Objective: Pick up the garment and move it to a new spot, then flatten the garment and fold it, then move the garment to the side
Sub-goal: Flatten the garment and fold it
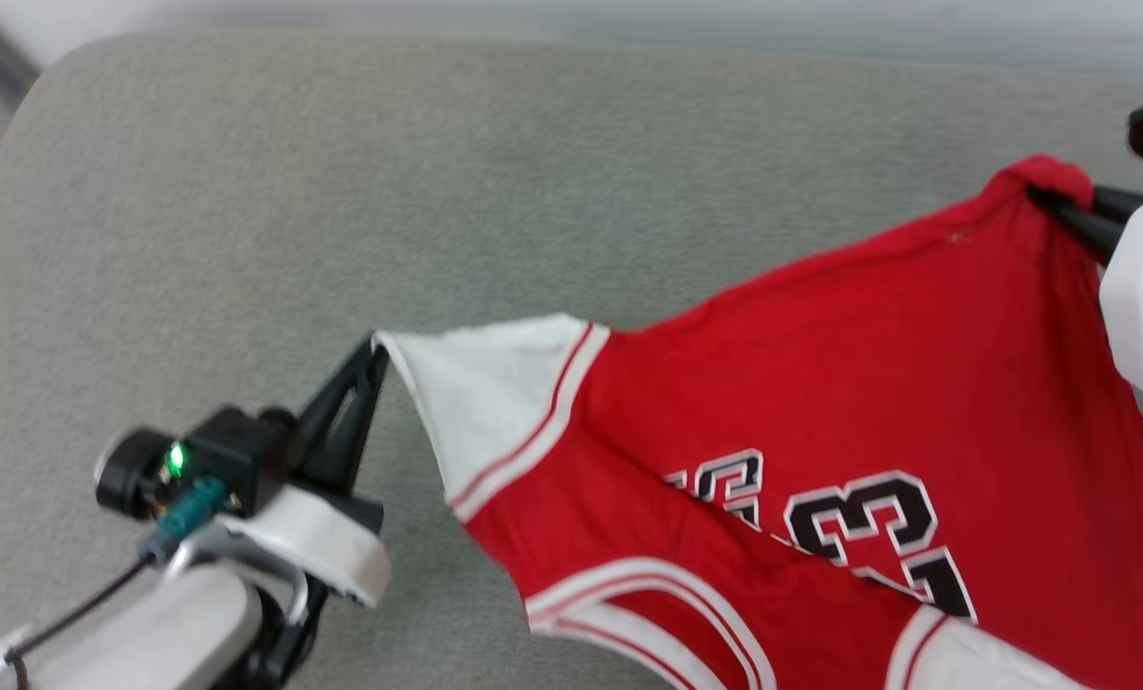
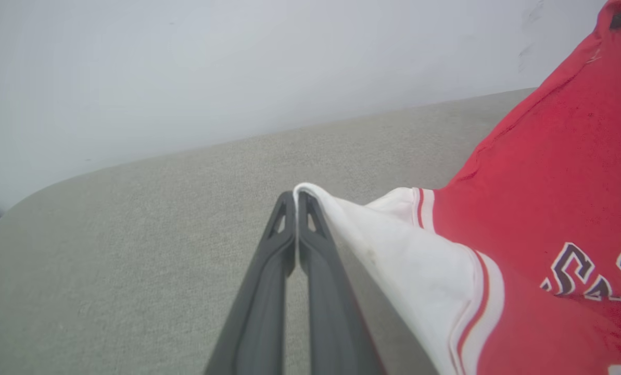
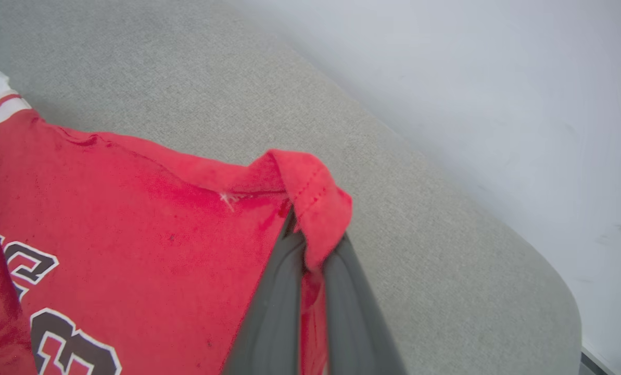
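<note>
The garment (image 1: 820, 402) is a red jersey T-shirt with white sleeves and black numerals. It hangs stretched between both grippers above the grey cushion (image 1: 437, 172). My left gripper (image 1: 377, 350) is shut on the tip of a white sleeve (image 2: 393, 245), with its fingertips (image 2: 288, 200) pressed together in the left wrist view. At the right edge, my right gripper (image 1: 1040, 196) is shut on a red hem corner (image 3: 315, 198), which bunches over the gripper (image 3: 310, 234). The lower part of the garment (image 1: 724, 613) sags toward the bottom of the head view.
A pale wall (image 3: 497, 78) runs behind the cushion's rounded back edge (image 3: 549, 281). Bare grey cushion surface (image 1: 197, 240) spreads out to the left and behind the garment.
</note>
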Tool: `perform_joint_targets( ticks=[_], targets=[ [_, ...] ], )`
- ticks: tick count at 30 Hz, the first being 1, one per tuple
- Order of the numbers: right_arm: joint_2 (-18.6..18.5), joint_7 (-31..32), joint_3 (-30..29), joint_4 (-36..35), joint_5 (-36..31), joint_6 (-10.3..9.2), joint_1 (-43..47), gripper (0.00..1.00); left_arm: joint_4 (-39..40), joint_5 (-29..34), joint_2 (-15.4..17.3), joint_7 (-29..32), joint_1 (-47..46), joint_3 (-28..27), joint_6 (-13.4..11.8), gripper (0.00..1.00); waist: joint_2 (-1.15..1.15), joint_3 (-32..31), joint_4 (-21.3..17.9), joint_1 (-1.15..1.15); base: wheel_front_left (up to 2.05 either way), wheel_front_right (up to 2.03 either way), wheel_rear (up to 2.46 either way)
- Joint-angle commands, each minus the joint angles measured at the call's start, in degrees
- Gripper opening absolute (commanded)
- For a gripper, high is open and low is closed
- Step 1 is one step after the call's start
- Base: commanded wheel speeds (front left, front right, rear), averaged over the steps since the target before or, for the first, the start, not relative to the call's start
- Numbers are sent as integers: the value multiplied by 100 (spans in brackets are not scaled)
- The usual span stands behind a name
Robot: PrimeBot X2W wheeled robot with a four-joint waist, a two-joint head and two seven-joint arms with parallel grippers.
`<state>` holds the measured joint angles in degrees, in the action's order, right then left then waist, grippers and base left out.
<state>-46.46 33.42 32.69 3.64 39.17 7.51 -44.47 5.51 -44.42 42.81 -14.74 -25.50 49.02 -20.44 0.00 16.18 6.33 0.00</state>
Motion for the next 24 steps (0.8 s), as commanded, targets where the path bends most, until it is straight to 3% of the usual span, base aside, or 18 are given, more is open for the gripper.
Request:
perform_joint_targets(
  ticks=[1,9,16,24],
  targets=[
    [84,-115,-124,-83,-97,-4,102,0,-36,77,0,-5,-224,-69,27,0,0,-204,-228,0,0,0,0],
    [483,-451,-801,-305,-601,-4,-284,0,-178,219,-49,267,-1513,-462,176,0,0,-53,-570,0,0,0,0],
    [924,-623,-1232,-179,-1138,-4,-1093,0,-503,423,-179,588,-2996,-697,530,0,0,381,-736,0,0,0,0],
    [1424,-720,-1301,504,-1646,-5,-2711,0,-1222,866,-493,1027,-5255,-849,1056,0,0,1042,-910,0,0,0,0]
  ],
)
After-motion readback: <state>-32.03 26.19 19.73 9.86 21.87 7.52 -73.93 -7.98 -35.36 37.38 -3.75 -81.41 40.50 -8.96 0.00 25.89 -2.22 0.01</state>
